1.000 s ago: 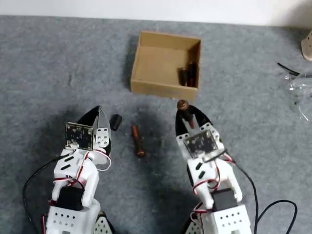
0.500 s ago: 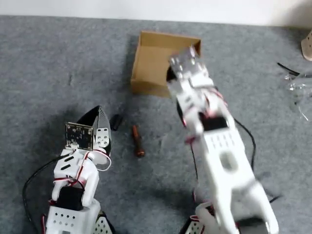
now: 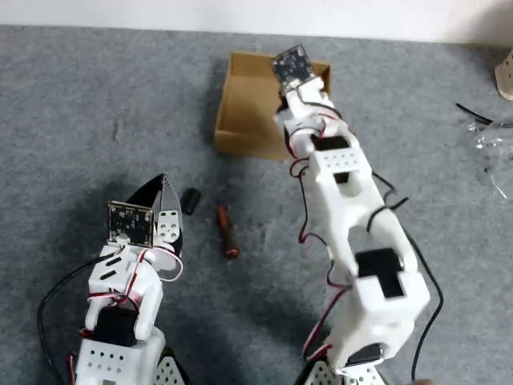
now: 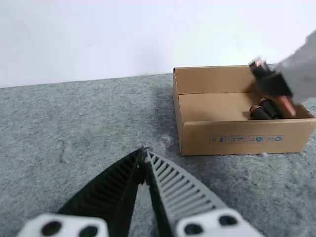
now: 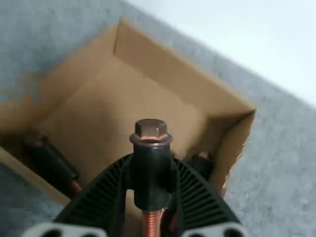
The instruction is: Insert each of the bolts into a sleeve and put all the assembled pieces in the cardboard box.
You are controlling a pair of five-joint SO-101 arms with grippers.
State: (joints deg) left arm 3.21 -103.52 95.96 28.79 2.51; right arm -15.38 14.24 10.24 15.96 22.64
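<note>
The left gripper (image 4: 144, 154) sits low over the grey felt worktop (image 3: 80, 120), its jaws pressed together with nothing between them. Just beside its tip lies a short black cylindrical sleeve (image 3: 190, 200). Near that, but apart from it, lies a loose copper-coloured metal bolt (image 3: 227, 233). Farther back stands the square brown cardboard box (image 3: 244, 100), with finished bolt-and-sleeve pieces (image 5: 49, 160) lying along its walls. The right gripper (image 5: 150, 165) hangs above the box, clamped on an assembled piece (image 5: 150, 143): a black sleeve with a copper hex-head bolt through it.
</note>
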